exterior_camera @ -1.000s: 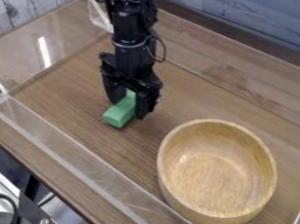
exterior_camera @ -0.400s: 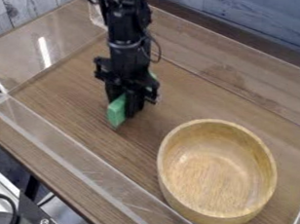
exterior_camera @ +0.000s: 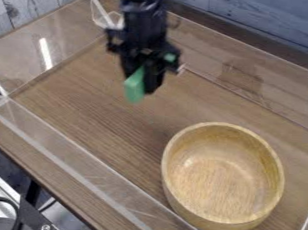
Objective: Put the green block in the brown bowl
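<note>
The brown wooden worktop (exterior_camera: pixel 95 132) bears the brown bowl (exterior_camera: pixel 221 177), round, pale-grained and thick-rimmed; well beyond it, the blurred black arm (exterior_camera: pixel 148 24) reaches down, its claw (exterior_camera: pixel 136 83) closed around the green block (exterior_camera: pixel 135 89), a small flat bar held upright above the worktop, apart from the bowl

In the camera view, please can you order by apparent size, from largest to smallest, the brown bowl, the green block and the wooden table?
Largest to smallest, as they appear:
1. wooden table
2. brown bowl
3. green block, partly covered by the gripper
</note>
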